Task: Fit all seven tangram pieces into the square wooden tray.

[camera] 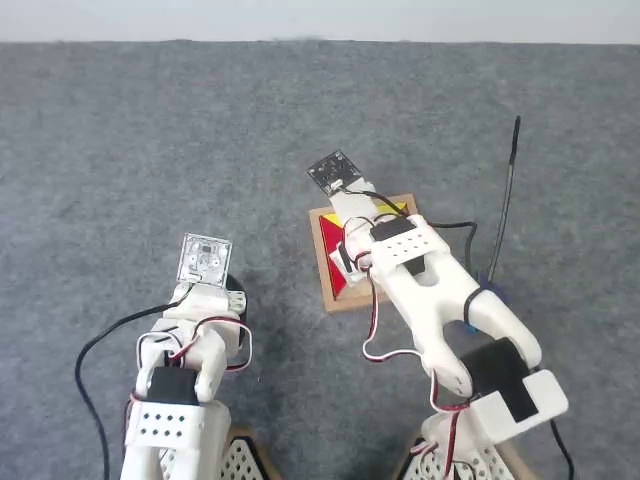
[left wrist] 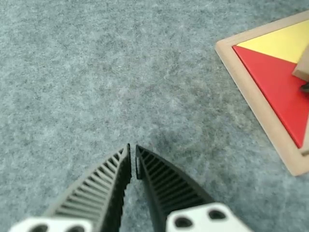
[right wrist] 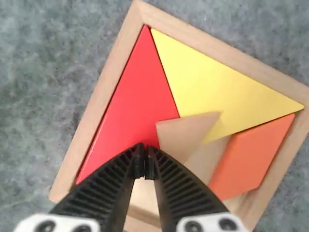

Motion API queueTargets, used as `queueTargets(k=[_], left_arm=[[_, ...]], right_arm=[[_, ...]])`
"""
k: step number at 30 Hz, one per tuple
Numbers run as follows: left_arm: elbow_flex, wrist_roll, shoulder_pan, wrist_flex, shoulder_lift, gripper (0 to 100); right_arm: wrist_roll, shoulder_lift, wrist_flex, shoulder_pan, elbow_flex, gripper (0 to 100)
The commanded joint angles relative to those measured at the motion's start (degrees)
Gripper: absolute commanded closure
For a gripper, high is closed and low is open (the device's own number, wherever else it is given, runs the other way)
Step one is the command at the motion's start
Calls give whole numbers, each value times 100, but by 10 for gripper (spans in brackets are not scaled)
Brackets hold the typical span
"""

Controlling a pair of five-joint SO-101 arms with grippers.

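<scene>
Right tool [right wrist: 144,160], tips pressed together, hung above the tray's [right wrist: 91,117] pale triangle [right wrist: 182,134]; a clumsy nudge risked tipping it onto the red piece [right wrist: 137,106]. Left tool [left wrist: 133,155], likewise closed, sat aside.

The high view looks down over the grey felt table [camera: 150,130]. Both wrist views sit close above it. They seemingly share the square wooden tray [left wrist: 260,104].

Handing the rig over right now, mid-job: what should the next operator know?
Left gripper shut, over grey carpet beside the tray.
Right gripper shut, empty, tips above the red triangle in the tray.
Done: red triangle, yellow triangle and orange piece seated.
To do: plain wood triangle looks skewed; square it up, then fit the remaining pieces.
</scene>
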Motion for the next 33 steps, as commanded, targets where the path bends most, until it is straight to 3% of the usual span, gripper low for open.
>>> queueTargets(k=[1, 7, 15, 33], left_arm=[[-48, 44, -26, 44, -70, 985], [-48, 44, -26, 44, -70, 985], [-48, 44, -26, 44, -70, 985], [-48, 44, -26, 44, -70, 985]], right_arm=[[-53, -558, -84, -171, -255, 953], [-237, -813, -189, -374, -659, 950], [-281, 620, 145, -303, -1653, 950], [-264, 760, 75, 567, -1116, 954]])
